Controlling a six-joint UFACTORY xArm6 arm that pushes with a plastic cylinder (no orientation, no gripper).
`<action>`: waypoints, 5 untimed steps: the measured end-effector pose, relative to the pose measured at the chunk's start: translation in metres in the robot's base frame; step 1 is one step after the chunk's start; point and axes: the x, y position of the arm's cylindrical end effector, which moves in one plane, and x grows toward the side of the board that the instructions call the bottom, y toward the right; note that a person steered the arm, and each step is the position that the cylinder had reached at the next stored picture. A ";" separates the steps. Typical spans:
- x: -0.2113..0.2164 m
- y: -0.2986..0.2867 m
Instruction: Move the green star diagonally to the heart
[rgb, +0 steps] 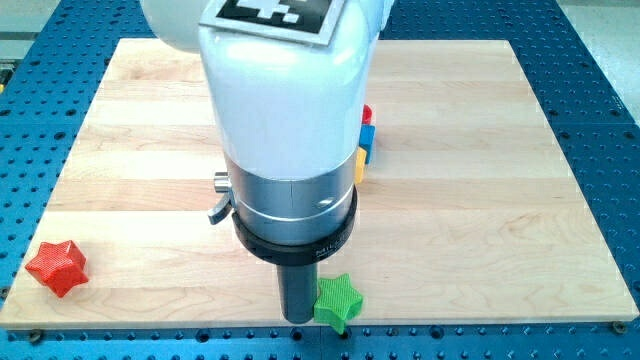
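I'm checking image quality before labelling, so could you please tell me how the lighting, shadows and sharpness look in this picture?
Camera view: lighting is even and bright, with soft glare on the white arm housing; the green star and red star look sharp, casting only faint shadows on the wooden board; the arm hides most of the red, blue and yellow blocks; my tip sits just left of the green star.

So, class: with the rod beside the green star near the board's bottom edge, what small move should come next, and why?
Probably a short push up and rightward: my tip sits against the green star on its left, at the board's bottom edge. No heart shows; red, blue and yellow blocks peek out beside the arm.
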 end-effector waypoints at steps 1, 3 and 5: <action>0.000 0.041; -0.077 0.210; 0.000 0.239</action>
